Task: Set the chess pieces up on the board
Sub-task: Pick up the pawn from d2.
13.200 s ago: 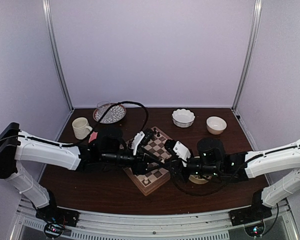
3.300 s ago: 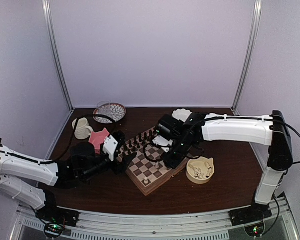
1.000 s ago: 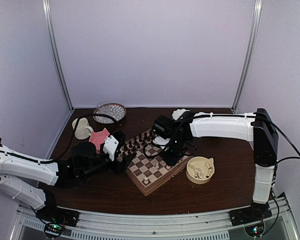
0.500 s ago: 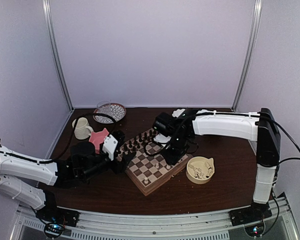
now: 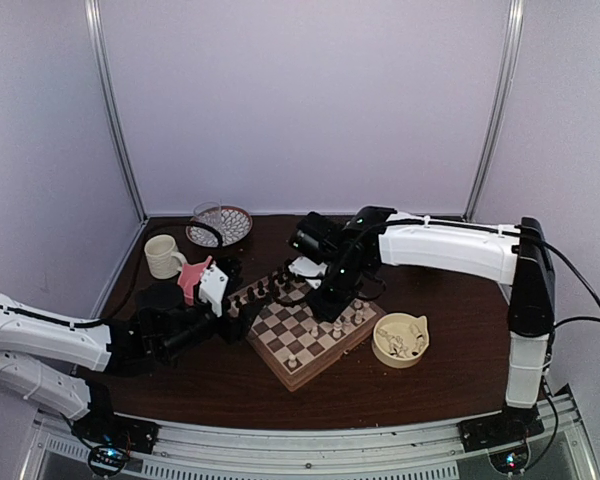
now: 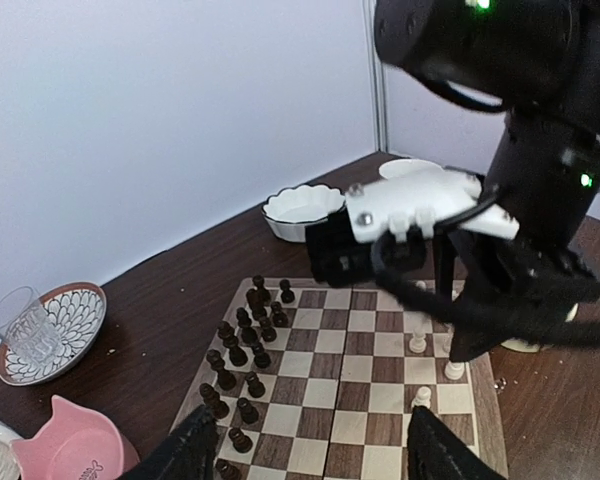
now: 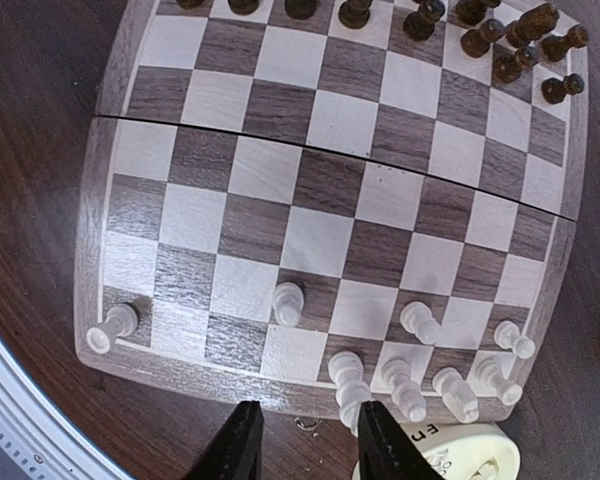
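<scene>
Board [image 5: 302, 338] lies in the middle of the table [image 5: 210, 392], turned corner-on to the arms. Dark pieces [image 6: 242, 350] crowd its far-left side in two rough rows. The chess pieces [image 7: 400, 385], cream-white, stand along the opposite, near-right side: a tight cluster toward the right corner, a few one row in, one alone at the near corner. Many squares on the cream side are bare, so the setup looks only partly done.

Right gripper [image 7: 305, 415] hangs over the cream edge of the board, pointing straight down. Its jaws are released with a modest gap and nothing between them. Likely reason for the pose: a vertical approach suits handling one small piece without toppling its close neighbours.

Left gripper [image 6: 310, 430] is raised beside the board's left edge, on the dark side, with its jaws spread wide and empty. It looks placed to keep out of the right arm's working space.

Containers:
- Cream cat-shaped dish [image 5: 400, 340]: just beside the board's right corner, probably the supply of cream pieces. Contents too small to tell.
- Pink cat-shaped dish [image 6: 75, 440]: left of the board, seems empty.
- Clear glass [image 6: 25, 325]: stands on a patterned plate [image 6: 75, 320] at far left, nothing seen in it.
- White scalloped bowl [image 6: 302, 205]: far side, appears empty.
- Mug [image 5: 162, 255]: far left, inside not visible.
</scene>
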{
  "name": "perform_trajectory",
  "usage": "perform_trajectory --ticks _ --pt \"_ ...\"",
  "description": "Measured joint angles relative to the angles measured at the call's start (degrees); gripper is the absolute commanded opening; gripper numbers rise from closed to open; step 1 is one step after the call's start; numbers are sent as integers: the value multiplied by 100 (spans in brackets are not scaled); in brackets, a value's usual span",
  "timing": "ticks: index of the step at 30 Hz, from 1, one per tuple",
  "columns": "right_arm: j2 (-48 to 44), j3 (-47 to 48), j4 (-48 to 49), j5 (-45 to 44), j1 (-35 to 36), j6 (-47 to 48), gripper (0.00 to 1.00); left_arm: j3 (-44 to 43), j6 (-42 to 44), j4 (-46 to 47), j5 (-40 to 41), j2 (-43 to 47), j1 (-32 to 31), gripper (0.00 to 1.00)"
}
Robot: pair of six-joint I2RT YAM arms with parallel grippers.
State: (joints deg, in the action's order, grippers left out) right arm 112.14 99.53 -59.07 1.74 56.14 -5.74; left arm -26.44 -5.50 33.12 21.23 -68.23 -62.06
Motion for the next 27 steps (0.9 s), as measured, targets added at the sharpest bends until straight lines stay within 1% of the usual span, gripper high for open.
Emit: perform_trajectory --ticks 5,9,23,27 --pt "398 -2 201 -9 4 -20 35 125 -35 120 175 188 15 62" --pt "535 -2 337 -4 4 -42 34 129 -39 142 208 214 15 62" --pt "940 74 446 79 4 -94 22 129 -37 138 256 212 15 61" --pt "953 114 442 103 4 -103 17 129 -37 138 256 212 15 61"
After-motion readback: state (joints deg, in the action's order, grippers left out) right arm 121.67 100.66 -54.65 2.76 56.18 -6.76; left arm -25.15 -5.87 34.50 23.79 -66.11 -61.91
